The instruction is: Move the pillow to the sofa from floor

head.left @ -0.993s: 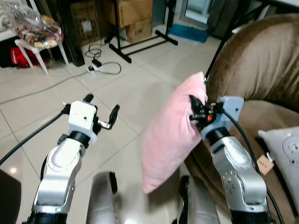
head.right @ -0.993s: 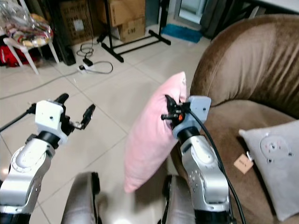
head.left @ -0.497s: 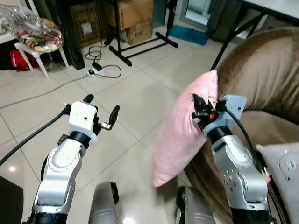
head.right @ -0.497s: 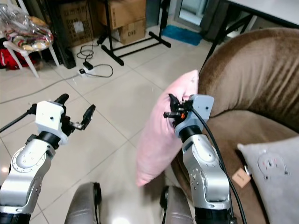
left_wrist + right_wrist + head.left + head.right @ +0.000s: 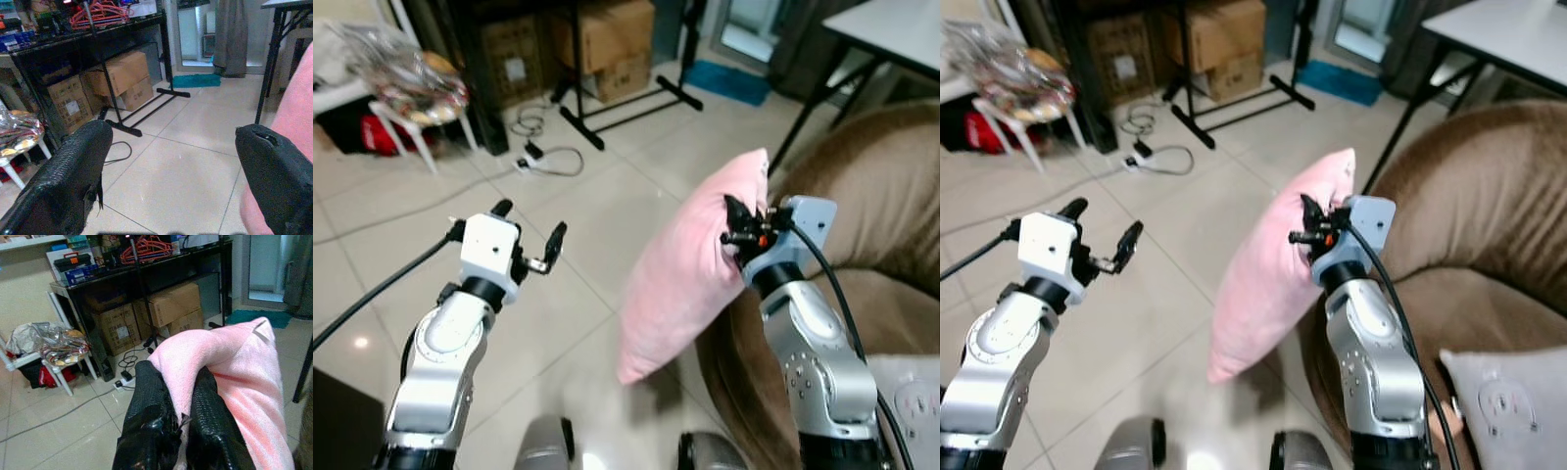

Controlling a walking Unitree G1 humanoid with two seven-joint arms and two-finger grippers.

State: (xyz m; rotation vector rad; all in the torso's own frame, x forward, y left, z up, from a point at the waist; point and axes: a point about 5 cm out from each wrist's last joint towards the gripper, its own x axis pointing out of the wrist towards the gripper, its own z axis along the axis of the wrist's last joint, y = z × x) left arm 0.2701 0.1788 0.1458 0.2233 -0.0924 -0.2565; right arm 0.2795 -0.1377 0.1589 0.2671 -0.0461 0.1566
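Note:
A pink pillow (image 5: pixel 690 266) hangs in the air beside the brown sofa's (image 5: pixel 876 186) armrest, its lower corner above the tiled floor. My right gripper (image 5: pixel 736 223) is shut on the pillow's upper edge; in the right wrist view its two black fingers (image 5: pixel 151 401) pinch a fold of pink fabric (image 5: pixel 234 362). My left gripper (image 5: pixel 529 235) is open and holds nothing, raised over the floor well left of the pillow. In the left wrist view the pillow's pink edge (image 5: pixel 293 112) lies beyond one finger.
A grey cushion (image 5: pixel 1503 406) lies on the sofa seat. Behind are cardboard boxes (image 5: pixel 607 34), a black stand's feet (image 5: pixel 626 98), a power strip with cable (image 5: pixel 543 157), a white chair with bags (image 5: pixel 406 83) and a table (image 5: pixel 891 29) at the back right.
The whole view has shifted as the camera moved. The right gripper still grips the pillow, which has lifted a little and sits higher against the sofa arm. The left gripper has also risen, still open and empty.

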